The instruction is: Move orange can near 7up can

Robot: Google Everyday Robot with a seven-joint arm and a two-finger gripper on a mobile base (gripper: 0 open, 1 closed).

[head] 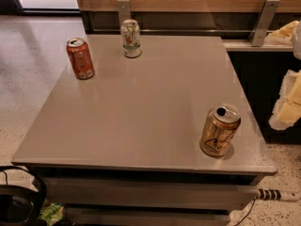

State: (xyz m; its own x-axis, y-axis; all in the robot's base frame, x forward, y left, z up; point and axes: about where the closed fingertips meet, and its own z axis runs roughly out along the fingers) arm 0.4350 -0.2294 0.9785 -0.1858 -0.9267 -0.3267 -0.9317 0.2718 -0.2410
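Observation:
The orange can is golden-orange with dark script and a silver top. It stands upright near the front right corner of the grey table. The 7up can is white-silver with green markings and stands upright at the table's back edge, left of centre. The two cans are far apart. My gripper shows as a pale cream shape at the right edge of the view, beyond the table's right side and apart from the orange can. It holds nothing that I can see.
A red-orange can with white print stands at the table's back left. A wooden wall with metal brackets runs behind the table. A dark cabinet stands at the right. A black, rounded object with a loop is at the front left.

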